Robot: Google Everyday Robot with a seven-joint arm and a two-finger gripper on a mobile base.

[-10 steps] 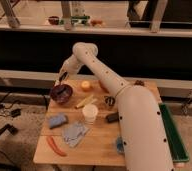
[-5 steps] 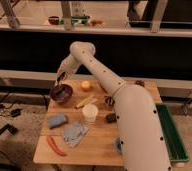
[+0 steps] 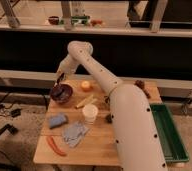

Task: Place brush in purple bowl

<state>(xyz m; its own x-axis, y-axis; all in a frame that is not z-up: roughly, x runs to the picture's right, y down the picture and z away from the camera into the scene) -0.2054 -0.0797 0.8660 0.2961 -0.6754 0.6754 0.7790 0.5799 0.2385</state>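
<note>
1. Camera view: the gripper (image 3: 59, 79) has hardly moved, staying above the upper-left rim of the purple bowl (image 3: 62, 101), left of frame centre.
2. Its grip cannot be told.
3. A dark shape, probably the brush (image 3: 62, 92), lies inside the bowl, so placement looks nearly done.

The arm (image 3: 131, 120) rises from the lower right, runs up and left to a bent elbow (image 3: 80, 50), then drops through a short wrist (image 3: 66, 64) to the gripper (image 3: 59, 79), pointing downward, below and left of the elbow.
</note>
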